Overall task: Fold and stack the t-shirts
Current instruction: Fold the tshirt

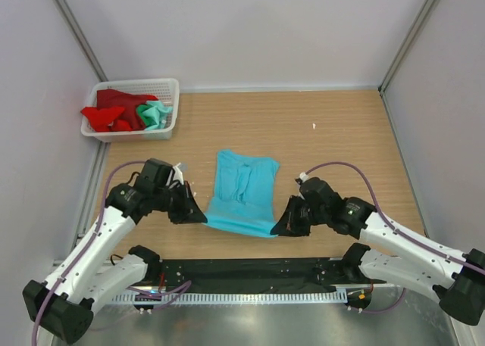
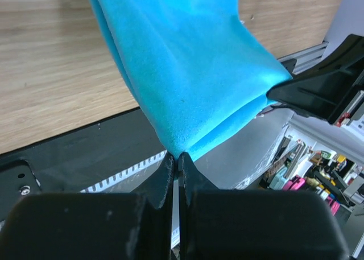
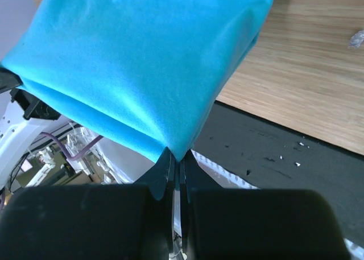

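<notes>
Top view. Sky-blue t-shirt (image 1: pixel 242 191) lies mid-bench, toward 6 o'clock from centre, lengthwise along the 12–6 line. Its far end is flat on the wooden bench (image 1: pixel 333 141), with loose creases down the middle. The near edge is pulled out wider and stretched between the two arms.

Left arm (image 1: pixel 114 225): the left jaws are at the shirt's 7 o'clock corner. In the left wrist view they are clenched tip to tip on that corner of the shirt (image 2: pixel 187 72). Two layers of cloth come out of the pinch and fan away toward the bench. The black tip of the other arm meets the cloth at 3 o'clock in that view.

Right arm (image 1: pixel 409 240): the right jaws are at the shirt's 5 o'clock corner. In the right wrist view they are clenched on a doubled fold of the same shirt (image 3: pixel 142 66). The cloth hangs over the wooden bench, just short of the black strip (image 3: pixel 273 152) along the bench's near edge.

White mesh basket (image 1: pixel 173 85) sits at the 10 o'clock corner of the bench, well apart from the blue shirt. It holds a crumpled red t-shirt (image 1: pixel 114 111), which spills over the 9 o'clock rim, and a mint-green t-shirt (image 1: pixel 155 115) beside it at 3 o'clock, touching it.

A small white speck (image 1: pixel 314 125) lies on the bench at about 1 o'clock from the blue shirt.
</notes>
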